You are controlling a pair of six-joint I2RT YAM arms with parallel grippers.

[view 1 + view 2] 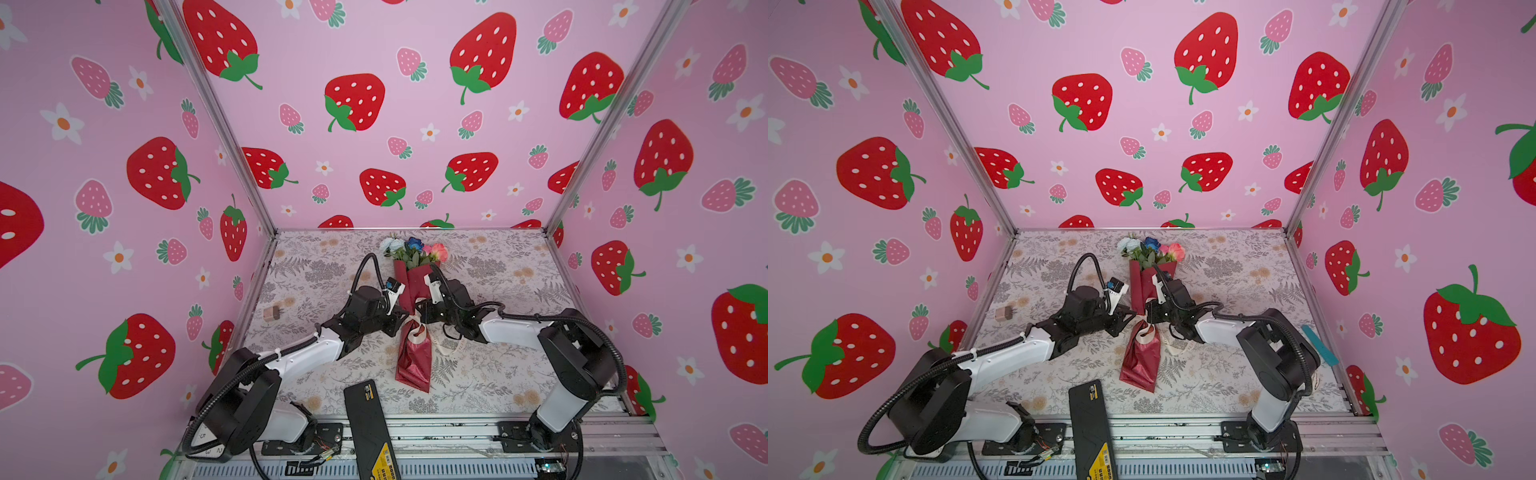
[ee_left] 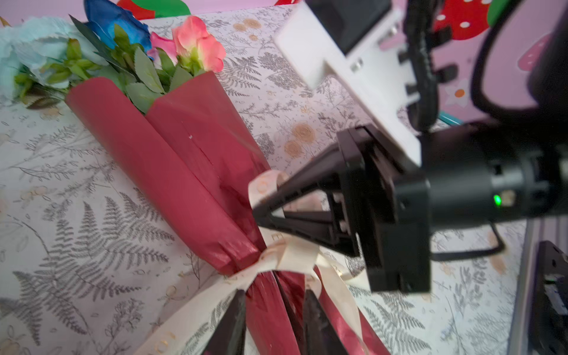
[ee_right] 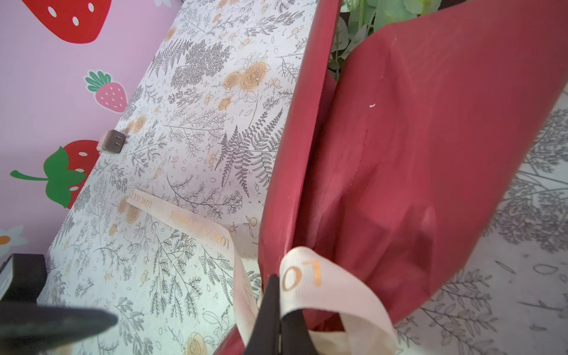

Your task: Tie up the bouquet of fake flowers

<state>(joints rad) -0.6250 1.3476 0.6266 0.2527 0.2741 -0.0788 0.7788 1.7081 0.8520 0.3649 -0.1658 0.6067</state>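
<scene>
Dark red glossy paper wraps the bouquet of fake flowers [image 1: 415, 357]. In both top views it lies flat along the middle of the fern-printed table cloth [image 1: 498, 374], with its blooms beyond both jaws, toward the back wall. The left gripper [image 1: 401, 322] and right gripper [image 1: 420, 312] meet at its pinched waist, one on each side. The cloth stretches outward beneath each arm to the metal-framed side edges.

Left wrist view: the left gripper [image 2: 274, 293] shows thin black jaws standing partly apart, the crinkled foil tail between them. Just beyond them a satin cream ribbon [image 2: 285, 252] winds round the waist. The right gripper [image 2: 261, 212], a tapering black wedge, nips a loop of it.

Right wrist view: the right gripper [image 3: 273, 285] is closed flat on the gold-lettered cream ribbon [image 3: 307, 273]. The bouquet of fake flowers [image 3: 415, 169] rises as a creased cone just beyond its tips.
</scene>
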